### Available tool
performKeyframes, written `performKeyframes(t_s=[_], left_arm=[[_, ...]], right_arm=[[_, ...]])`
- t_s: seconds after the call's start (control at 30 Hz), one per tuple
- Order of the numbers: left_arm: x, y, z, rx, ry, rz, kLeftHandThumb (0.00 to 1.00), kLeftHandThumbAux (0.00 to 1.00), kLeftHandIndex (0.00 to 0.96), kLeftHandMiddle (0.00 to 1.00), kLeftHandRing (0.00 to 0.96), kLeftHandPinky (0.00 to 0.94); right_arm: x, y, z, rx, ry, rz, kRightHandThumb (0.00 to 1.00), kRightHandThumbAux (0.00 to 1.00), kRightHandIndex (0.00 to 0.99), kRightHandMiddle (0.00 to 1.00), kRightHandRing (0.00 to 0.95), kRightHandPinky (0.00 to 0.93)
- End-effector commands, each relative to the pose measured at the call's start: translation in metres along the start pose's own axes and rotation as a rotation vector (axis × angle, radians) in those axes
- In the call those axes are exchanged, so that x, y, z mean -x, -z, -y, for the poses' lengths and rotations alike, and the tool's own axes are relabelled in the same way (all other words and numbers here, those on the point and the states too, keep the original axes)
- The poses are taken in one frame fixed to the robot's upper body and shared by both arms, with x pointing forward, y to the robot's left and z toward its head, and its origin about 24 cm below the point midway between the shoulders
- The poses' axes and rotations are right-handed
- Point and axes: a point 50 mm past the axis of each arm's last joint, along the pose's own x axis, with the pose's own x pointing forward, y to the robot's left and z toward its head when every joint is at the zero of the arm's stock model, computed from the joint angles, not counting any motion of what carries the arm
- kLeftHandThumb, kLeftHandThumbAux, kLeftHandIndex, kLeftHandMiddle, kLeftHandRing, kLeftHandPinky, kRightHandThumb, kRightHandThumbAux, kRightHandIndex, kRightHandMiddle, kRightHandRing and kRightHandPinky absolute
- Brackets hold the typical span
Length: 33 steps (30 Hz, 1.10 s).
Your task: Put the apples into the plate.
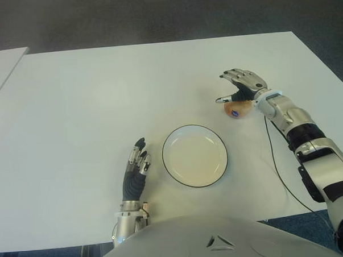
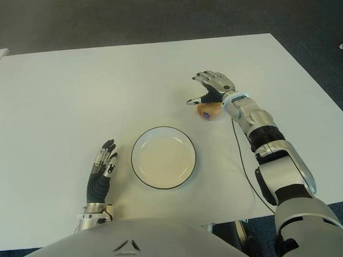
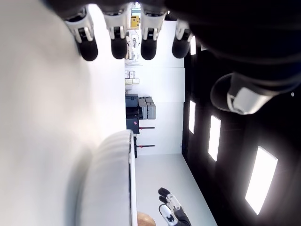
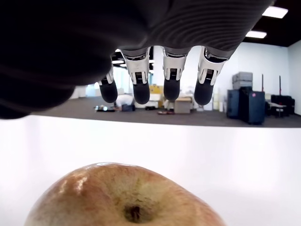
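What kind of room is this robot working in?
Probably a lab or an open office hall, not a kitchen. The white table stands on dark carpet, and the right wrist view shows ceiling light panels and dark equipment cases along the far wall.

One reddish-yellow apple point(image 1: 239, 109) lies beside the empty white plate point(image 1: 195, 156).

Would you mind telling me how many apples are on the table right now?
1. The apple sits on the white table beyond the empty plate to its right, under the open right robot hand. No others are visible.
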Motion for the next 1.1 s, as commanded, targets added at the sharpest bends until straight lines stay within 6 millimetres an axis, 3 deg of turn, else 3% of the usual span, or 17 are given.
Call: performKeyframes(t_s=[0.03,0.57,1.1], left_arm=[[0.008,0.003,-0.002,0.002,0.010,-0.054,0.048,0.401,0.000,0.000,0.000,0.000],[0.009,0.006,-0.006,0.004,-0.033,-0.097,0.055,0.403,0.000,0.000,0.000,0.000],[0.009,0.005,-0.007,0.017,-0.054,-0.078,0.045,0.401,0.000,0.000,0.000,0.000]], right_arm=[[-0.002,-0.012,-0.020,-0.017,-0.036,0.016,0.275,0.227,0.000,0.000,0.000,0.000],[0.016,-0.011,-0.053,-0.052,-0.081,0.000,0.249,0.269,0.000,0.000,0.000,0.000],[0.024,-0.011,-0.070,-0.077,-0.091,-0.028,0.202,0.286,0.000,0.000,0.000,0.027]])
